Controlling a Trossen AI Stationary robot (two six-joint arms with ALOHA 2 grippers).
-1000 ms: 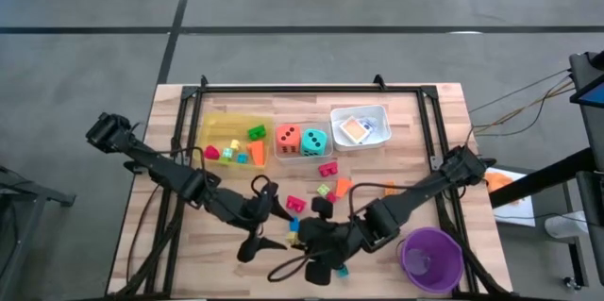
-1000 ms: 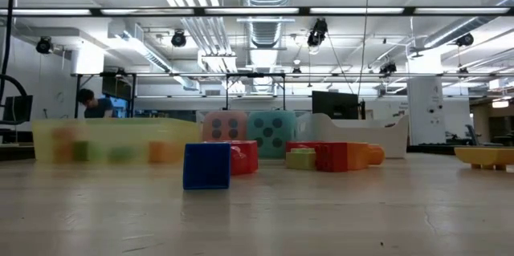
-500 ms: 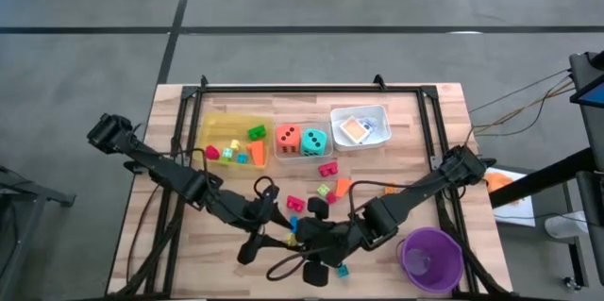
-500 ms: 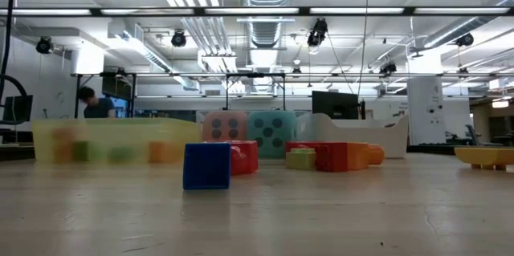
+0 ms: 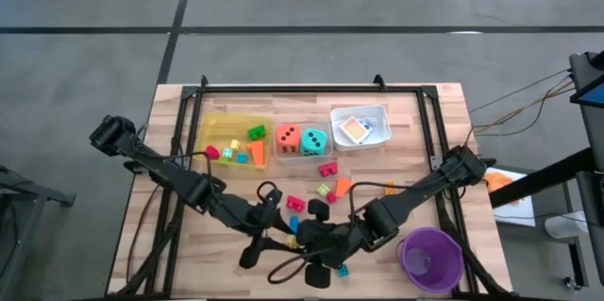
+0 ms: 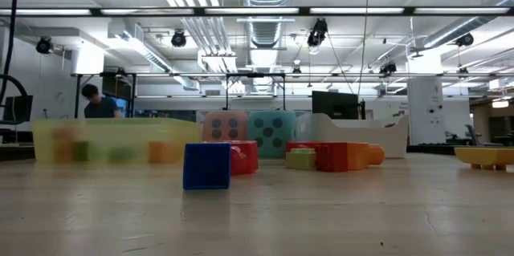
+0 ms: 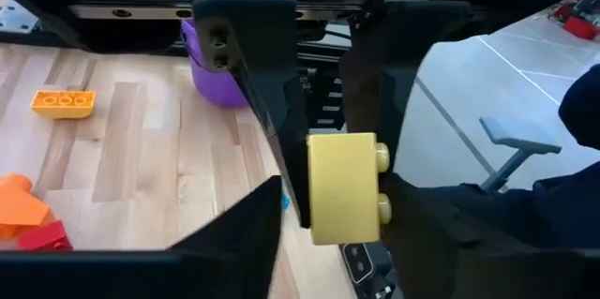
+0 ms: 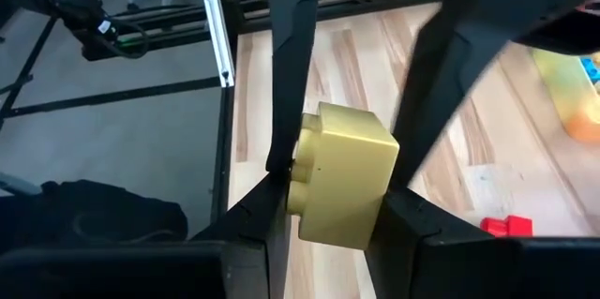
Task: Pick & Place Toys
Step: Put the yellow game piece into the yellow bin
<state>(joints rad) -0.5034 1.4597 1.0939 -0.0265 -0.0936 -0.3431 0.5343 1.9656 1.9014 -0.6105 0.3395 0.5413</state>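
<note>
A yellow studded block (image 7: pixel 342 186) hangs above the table's near middle, held by my right gripper alone. My left gripper (image 5: pixel 283 237) reaches it from the table's left and my right gripper (image 5: pixel 302 238) from the right; the right is shut on it, the left still closing. Loose toys lie just beyond: a blue block (image 6: pixel 206 165), a red block (image 6: pixel 243 157), green (image 5: pixel 324 189), pink (image 5: pixel 327 169) and orange (image 5: pixel 342 186) pieces. An orange die (image 5: pixel 288 138) and a teal die (image 5: pixel 314 141) sit in a clear tray. My left gripper has the yellow block between its two fingers, one by the studded side (image 7: pixel 381 182) and one by the plain side opposite. It comes from the table's left, slanting slightly down. The block is clear of the table. My right gripper pinches the same block between its two fingers, on the studded side (image 8: pixel 298 166) and the opposite face (image 8: pixel 386 172). It comes from the table's right, slanting down, facing the left gripper. The block is lifted clear.
A yellow tray (image 5: pixel 212 131) with small blocks stands far left, and a white tray (image 5: pixel 382 117) with cards far right. A purple cup (image 5: pixel 431 259) stands at the near right. An orange flat brick (image 7: pixel 62 102) lies on the wood.
</note>
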